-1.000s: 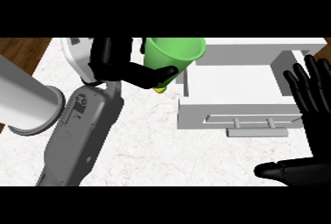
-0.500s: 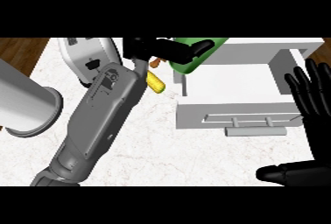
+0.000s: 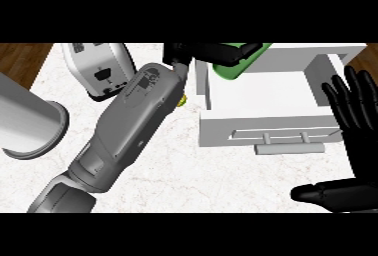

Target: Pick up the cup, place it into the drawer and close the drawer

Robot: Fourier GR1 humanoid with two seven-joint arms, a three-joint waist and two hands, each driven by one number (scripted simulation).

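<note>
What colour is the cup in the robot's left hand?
The cup is green, seen best in the head view.

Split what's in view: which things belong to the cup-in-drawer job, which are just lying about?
Job: green cup, in the left hand at the far left corner of the open drawer.
Lying about: toaster, grey cylinder, small yellow item by the left forearm; right hand resting open at right.

One head view, steeply downward, close above counter (image 3: 173,172) and drawer (image 3: 221,127).
</note>
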